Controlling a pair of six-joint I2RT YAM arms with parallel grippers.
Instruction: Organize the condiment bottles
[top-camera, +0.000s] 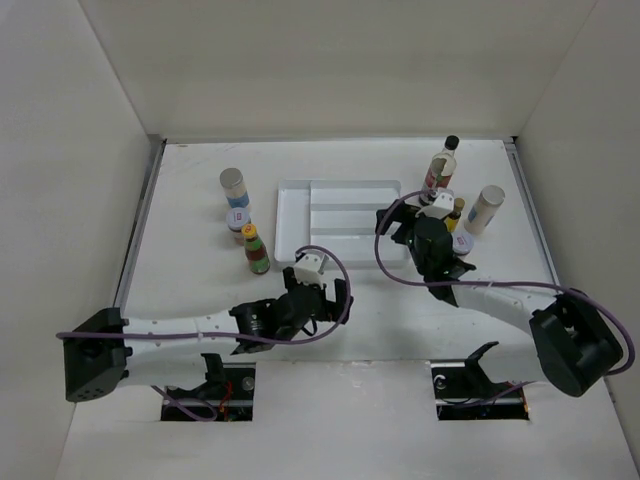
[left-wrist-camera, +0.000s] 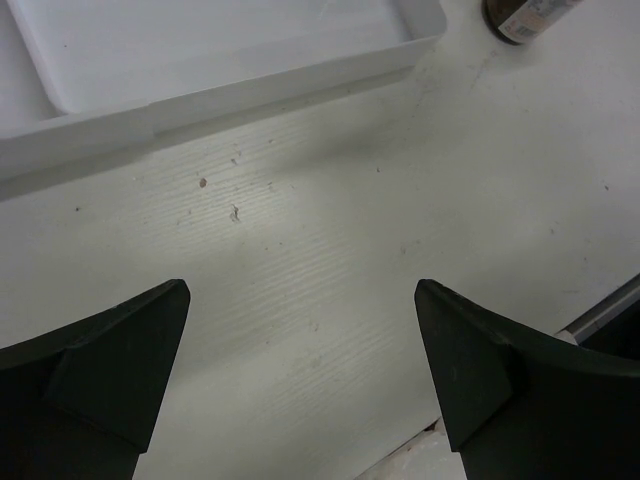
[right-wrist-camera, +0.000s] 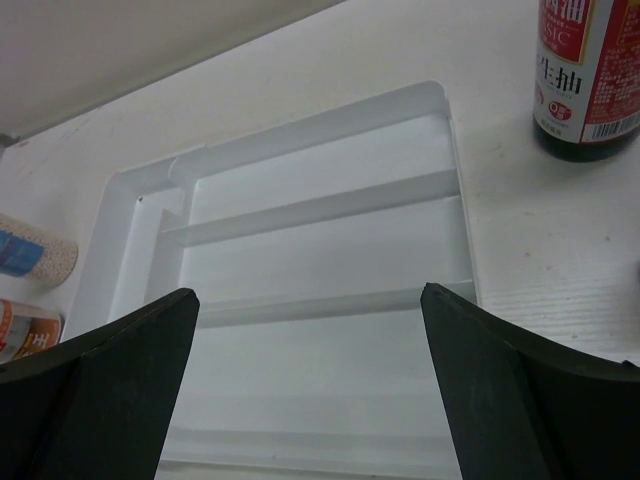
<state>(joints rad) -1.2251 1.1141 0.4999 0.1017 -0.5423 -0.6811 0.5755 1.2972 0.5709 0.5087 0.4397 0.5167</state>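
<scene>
Not started: tray (top-camera: 285, 215) empty, condiment bottles (top-camera: 257, 250) all on counter (top-camera: 200, 290) flanking it. Left gripper (left-wrist-camera: 300, 300) and right gripper (right-wrist-camera: 310, 300): jaws apart, empty.

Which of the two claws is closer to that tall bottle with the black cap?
Right. The right gripper hangs just in front of the tall black-capped bottle, beside the tray's right edge. The left gripper is farther off, before the tray's near edge.
</scene>
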